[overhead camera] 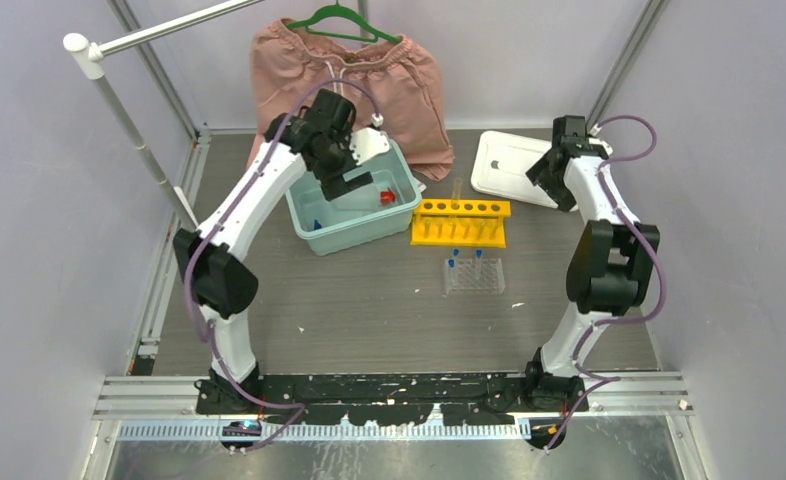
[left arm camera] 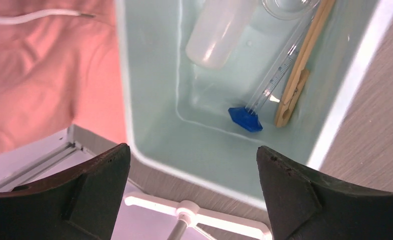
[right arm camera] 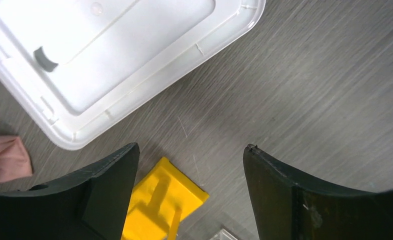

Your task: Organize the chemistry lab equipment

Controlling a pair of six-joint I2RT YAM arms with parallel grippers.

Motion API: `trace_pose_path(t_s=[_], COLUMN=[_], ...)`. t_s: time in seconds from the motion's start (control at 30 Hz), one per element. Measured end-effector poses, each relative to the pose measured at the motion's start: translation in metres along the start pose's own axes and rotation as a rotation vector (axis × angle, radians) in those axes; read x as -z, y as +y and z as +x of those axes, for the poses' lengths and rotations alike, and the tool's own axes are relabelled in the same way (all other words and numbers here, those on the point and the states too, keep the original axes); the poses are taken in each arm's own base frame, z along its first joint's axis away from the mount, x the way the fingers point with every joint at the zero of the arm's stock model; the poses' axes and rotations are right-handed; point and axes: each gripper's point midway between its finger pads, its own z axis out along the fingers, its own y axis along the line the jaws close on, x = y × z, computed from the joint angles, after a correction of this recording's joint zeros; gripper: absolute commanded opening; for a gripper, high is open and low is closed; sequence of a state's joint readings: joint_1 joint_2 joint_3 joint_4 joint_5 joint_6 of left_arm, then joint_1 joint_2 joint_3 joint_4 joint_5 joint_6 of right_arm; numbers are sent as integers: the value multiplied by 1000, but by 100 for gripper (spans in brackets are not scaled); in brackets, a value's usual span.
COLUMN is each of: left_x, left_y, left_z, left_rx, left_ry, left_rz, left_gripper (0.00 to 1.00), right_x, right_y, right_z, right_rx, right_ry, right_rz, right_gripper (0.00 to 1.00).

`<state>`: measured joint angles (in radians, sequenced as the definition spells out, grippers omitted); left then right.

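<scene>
**Ana:** Where were the left fingers?

**Ben:** Above the teal bin, spread wide, with nothing between them.

**Ana:** And what lay inside the bin?

**Ben:** The white squeeze bottle was on its side, and the overhead camera caught its red nozzle. Next to it lay a clear graduated tube ending in the small blue piece. The wooden stick lay just beside that tube, along the bin wall. A clear round rim, probably the tiny beaker, showed at the top edge of the wrist view.

**Ana:** The right fingers?

**Ben:** They were also wide apart and empty. They hung over the bare worktop, between the white lid and one end of the yellow rack.

**Ana:** How did the racks sit?

**Ben:** The yellow rack stood on the worktop just right of the bin. The clear rack stood apart from it, nearer the arm bases, with three blue-capped tubes upright in it.

**Ana:** Anything behind?

**Ben:** The pink shorts hung on a green hanger at the back.
</scene>
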<state>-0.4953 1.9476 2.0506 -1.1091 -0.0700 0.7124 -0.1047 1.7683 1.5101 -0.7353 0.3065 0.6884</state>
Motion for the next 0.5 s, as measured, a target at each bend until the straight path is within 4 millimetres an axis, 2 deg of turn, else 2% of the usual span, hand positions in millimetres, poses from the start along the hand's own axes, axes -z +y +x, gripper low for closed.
trace_pose_path(t_s=[0.17, 0.27, 0.37, 0.5], left_x=[62, 95, 111, 113], left_y=[9, 9, 0, -29], left_z=[-5, 0, 14, 50], left_rx=[40, 78, 109, 136], left_ry=[-86, -120, -126, -78], left_rz=[-76, -109, -116, -66], left_gripper=[100, 100, 100, 100], right_x=[-45, -63, -75, -85], right_y=[0, -1, 2, 10], right_z=[17, 25, 26, 22], right_rx=[-57, -102, -140, -177], right_ry=[84, 120, 127, 119], right_rz=[54, 75, 81, 70], right_gripper=[71, 69, 68, 66])
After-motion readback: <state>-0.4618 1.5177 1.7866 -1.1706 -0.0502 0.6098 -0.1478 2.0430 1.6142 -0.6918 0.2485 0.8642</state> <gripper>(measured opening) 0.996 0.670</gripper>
